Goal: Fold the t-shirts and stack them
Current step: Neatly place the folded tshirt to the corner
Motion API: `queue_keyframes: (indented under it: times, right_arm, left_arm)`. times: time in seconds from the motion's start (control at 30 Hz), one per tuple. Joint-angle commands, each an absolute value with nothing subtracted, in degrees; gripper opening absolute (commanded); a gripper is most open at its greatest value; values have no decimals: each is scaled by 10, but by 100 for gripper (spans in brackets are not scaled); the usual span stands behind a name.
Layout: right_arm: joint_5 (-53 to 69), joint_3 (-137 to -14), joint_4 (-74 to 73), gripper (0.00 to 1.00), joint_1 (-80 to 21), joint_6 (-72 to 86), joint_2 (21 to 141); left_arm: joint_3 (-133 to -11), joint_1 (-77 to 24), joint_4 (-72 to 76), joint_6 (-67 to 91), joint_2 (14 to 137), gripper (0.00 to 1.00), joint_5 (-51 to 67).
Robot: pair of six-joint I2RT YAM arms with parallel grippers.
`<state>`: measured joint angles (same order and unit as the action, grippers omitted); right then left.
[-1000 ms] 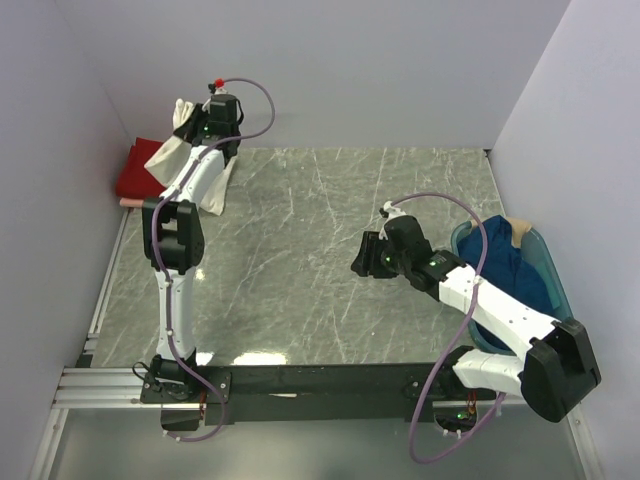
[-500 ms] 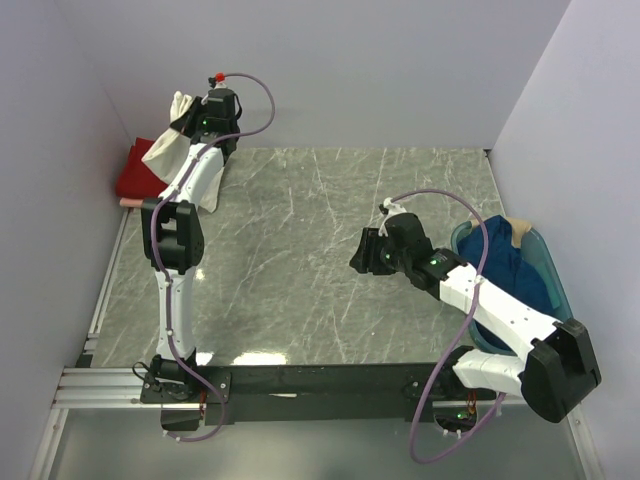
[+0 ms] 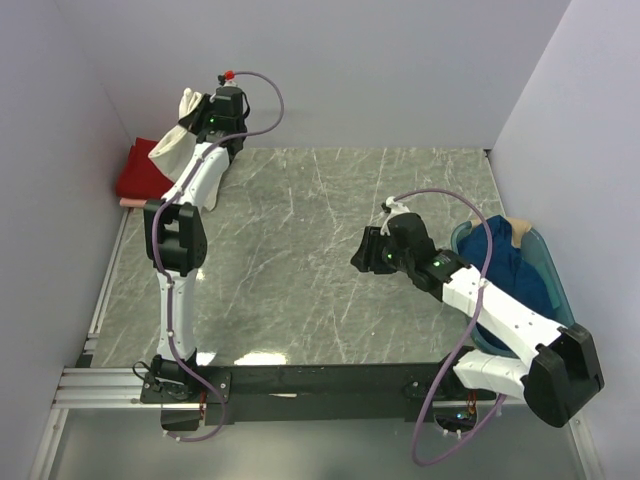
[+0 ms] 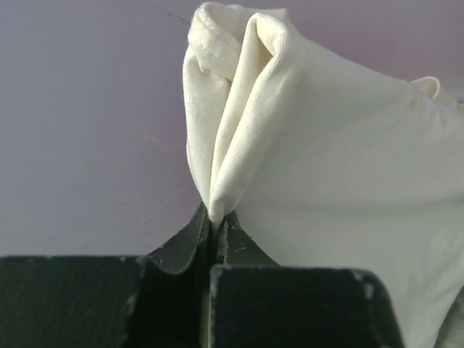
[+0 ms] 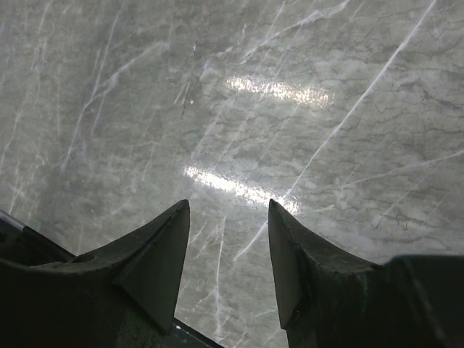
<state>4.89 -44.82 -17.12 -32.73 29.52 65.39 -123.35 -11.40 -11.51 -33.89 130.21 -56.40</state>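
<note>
Cream-white t-shirt point(image 3: 175, 150) hangs raised at the worktop's point(image 3: 300, 250) far left, above the red t-shirt point(image 3: 135, 172); a dark blue t-shirt point(image 3: 510, 270) lies in the teal basket point(image 3: 556, 285) at right. Left wrist view: the left pincer point(image 4: 215, 232) is clamped on one narrow fold, a thin hold that could slip and drop the shirt crumpled. Right wrist view: the right pincer point(image 5: 228, 246) stands open, holding nothing, over the worktop.

A grey marble-patterned table top point(image 3: 300, 250) with white veins fills the scene. Plain pale lavender panels box it in: a back wall point(image 3: 380, 70), a left wall point(image 3: 50, 200) and a right wall point(image 3: 580, 120). An aluminium rail point(image 3: 100, 385) runs along the left edge. Bright glare streaks point(image 5: 250, 190) lie on the glossy surface.
</note>
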Motion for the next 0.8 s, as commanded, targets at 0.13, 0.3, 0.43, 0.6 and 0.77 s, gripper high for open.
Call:
queue_keyframes:
  times: [0.13, 0.3, 0.43, 0.6, 0.77]
  right_arm:
    - [34, -463, -158, 54, -325, 293, 621]
    - [31, -463, -162, 54, -324, 294, 617]
    - [30, -463, -163, 54, -324, 294, 614]
    - [28, -463, -164, 54, -325, 294, 614]
    - [27, -464, -165, 54, -325, 295, 620]
  left_arm:
    - [-1279, -122, -91, -352, 1231, 0, -564]
    - [-1276, -123, -91, -351, 1222, 0, -562]
    - [-1272, -123, -87, -352, 1214, 0, -556]
    - [-1267, -118, -88, -347, 1214, 0, -550]
    - [-1264, -107, -94, -337, 1217, 0, -539]
